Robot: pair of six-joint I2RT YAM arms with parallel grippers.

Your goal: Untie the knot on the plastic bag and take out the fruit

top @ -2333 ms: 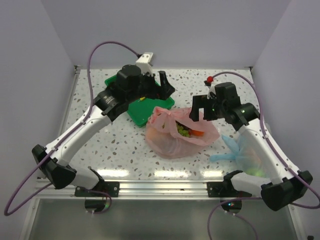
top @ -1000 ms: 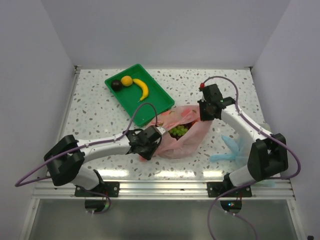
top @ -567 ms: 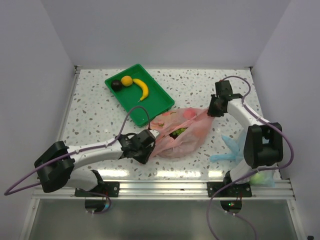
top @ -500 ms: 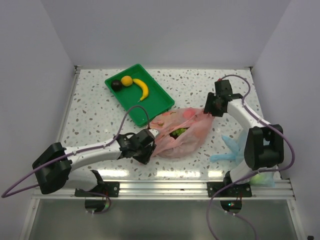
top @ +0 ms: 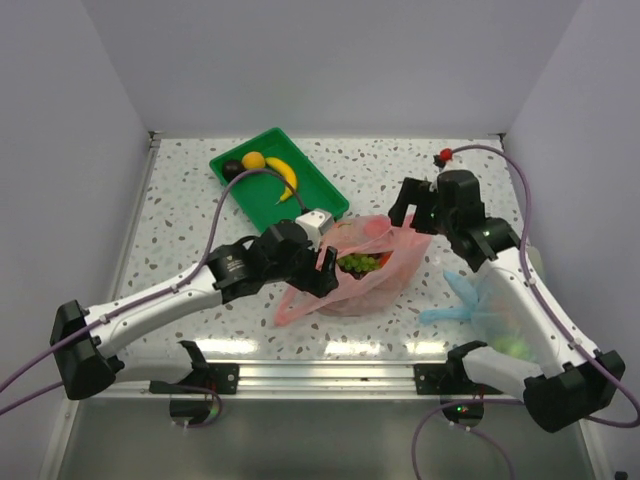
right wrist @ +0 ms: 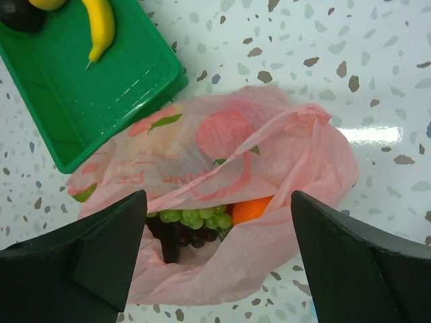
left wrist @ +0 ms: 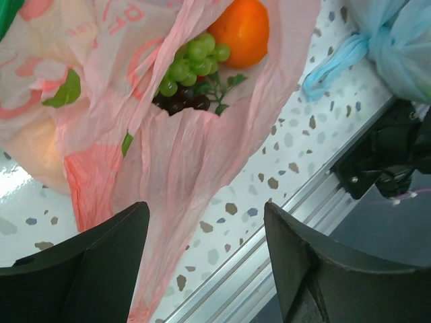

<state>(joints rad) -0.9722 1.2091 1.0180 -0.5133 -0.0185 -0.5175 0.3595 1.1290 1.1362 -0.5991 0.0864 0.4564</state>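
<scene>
Well, nearest to me, my left arm leaves its base at the near left corner and runs low over the speckled table (top: 190, 215), stretched away and to the right. Its wrist tips down so that my left gripper (top: 325, 268) hangs at the near left edge of the plastic bag (top: 365, 285). Those fingers (left wrist: 101, 262) stand spread wide with nothing between them, only crinkled pink film below. I cannot tell whether the tips touch the film.

My right arm climbs from the near right corner, passing above the pale blue bag (top: 495, 310) that lies close to that base, and leans away and to the left. Its wrist turns down, so my right gripper (top: 408, 205) hovers over the far right edge of the pink bag. Its fingers are also spread wide and hold nothing.

The bag lies mid-table between my two grippers, its mouth gaping upward, with a thin pink handle strip lying across the opening. Inside sits the fruit: green grapes (left wrist: 192, 60), dark grapes (left wrist: 182, 102) just under them, and an orange (left wrist: 241, 30) beside them.

Farther off, just beside the bag's far left corner, is the green tray (top: 300, 215). At its far end are a banana (top: 286, 176), a yellow round fruit (top: 254, 160) and a near-black one (top: 232, 169).
</scene>
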